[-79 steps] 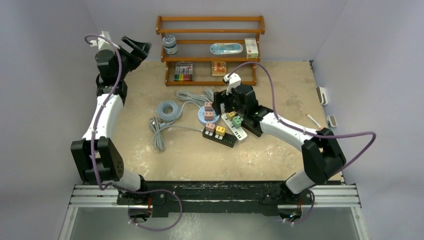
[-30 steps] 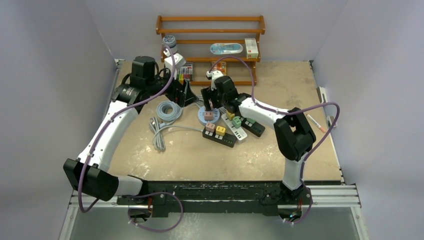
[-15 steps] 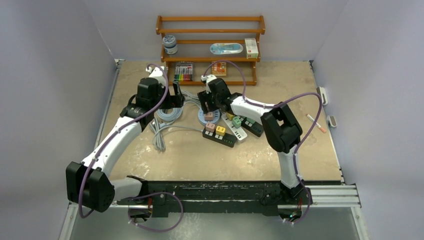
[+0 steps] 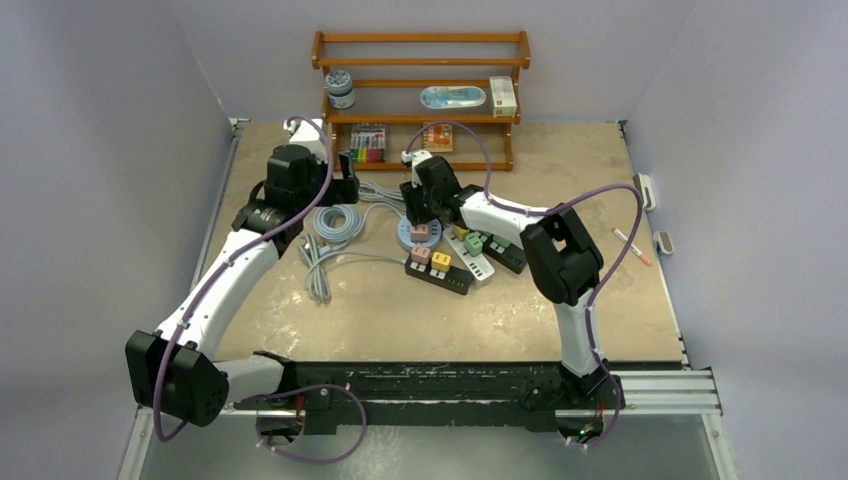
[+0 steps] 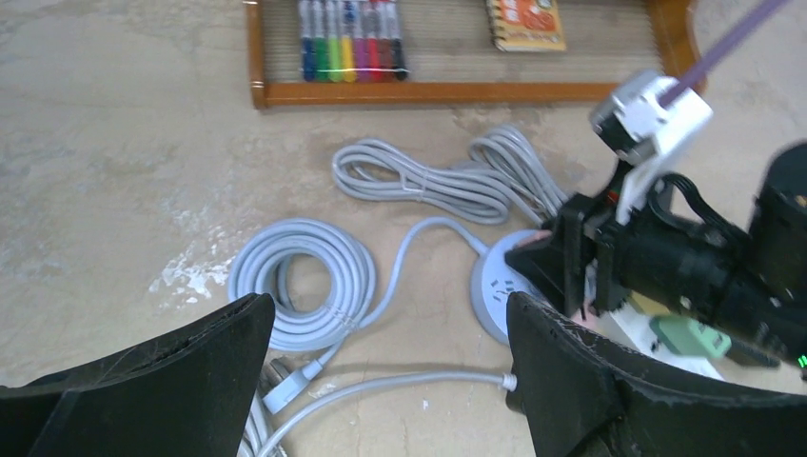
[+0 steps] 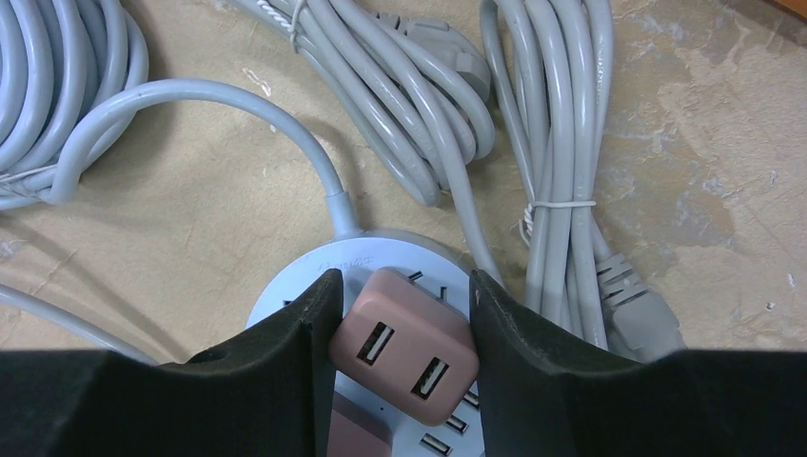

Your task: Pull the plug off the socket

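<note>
The right hand (image 6: 400, 319) is clenched on the pink plug (image 6: 404, 354): its two black fingers (image 6: 285, 367) press against the plug's left and right sides. The plug is a small, rounded pink block with two power-outlet slots on its upper face. It sits in the round pale grey socket (image 6: 381, 249), which lies on the bench (image 4: 600, 200) just in front of the wooden rack (image 4: 420, 62). A second pink piece (image 6: 354, 424) shows on the same socket, close beside the plug and mostly hidden. A grey lead leaves the socket's rim and curves off to the left, and tied bundles of grey cable (image 6: 533, 143) lie beyond it.

The left hand (image 5: 385, 314) is released, fingers spread wide and holding nothing, above the bench left of the socket and over a coil of grey cable (image 5: 305, 286).

On the near side of the socket lies a black power strip (image 4: 440, 272) carrying a pink and a yellow plug, and beside it a white strip (image 4: 478, 262) with green plugs.

The rack's lowest shelf holds a row of coloured markers (image 5: 347, 38) and a small booklet (image 5: 526, 24). The shelf above carries a jar (image 4: 340, 88), a blue oblong case (image 4: 452, 97) and a small box (image 4: 503, 96).
</note>
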Robot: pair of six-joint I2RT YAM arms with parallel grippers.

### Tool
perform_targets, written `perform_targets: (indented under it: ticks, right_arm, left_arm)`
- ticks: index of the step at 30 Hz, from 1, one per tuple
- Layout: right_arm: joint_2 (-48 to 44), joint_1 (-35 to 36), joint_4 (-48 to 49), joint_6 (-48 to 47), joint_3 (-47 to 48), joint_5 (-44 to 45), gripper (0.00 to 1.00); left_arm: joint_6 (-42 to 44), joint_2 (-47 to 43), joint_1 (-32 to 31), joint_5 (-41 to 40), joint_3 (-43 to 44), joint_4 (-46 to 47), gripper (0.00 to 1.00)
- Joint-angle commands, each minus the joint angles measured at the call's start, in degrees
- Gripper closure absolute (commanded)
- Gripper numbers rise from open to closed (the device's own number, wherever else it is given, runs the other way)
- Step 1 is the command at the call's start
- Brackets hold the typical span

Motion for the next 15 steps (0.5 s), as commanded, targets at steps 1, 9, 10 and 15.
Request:
perform_targets:
  ticks: [1, 9, 10, 15]
  right_arm:
    - [-1.59, 0.10, -0.59, -1.50, 1.89, -2.24, 1.00]
    - [-6.50, 0.10, 2.92, -4.00, 0.20, -3.87, 1.00]
    - [-7.31, 0.08, 3.74, -3.96, -0.67, -4.15, 1.00]
    - [-10.78, 0.11, 8.10, -3.73, -4.76, -4.78, 1.00]
  left_arm:
    - [6.60, 0.42, 0.04, 11.04, 4.29, -2.99, 0.08]
    - [15.50, 1.57, 0.00, 31.58, 8.82, -13.89, 0.06]
    - [15.42, 1.15, -0.01, 34.46, 8.37, -13.74, 0.05]
    - [18.12, -1.27, -0.42, 43.76, 5.79, -15.49, 0.02]
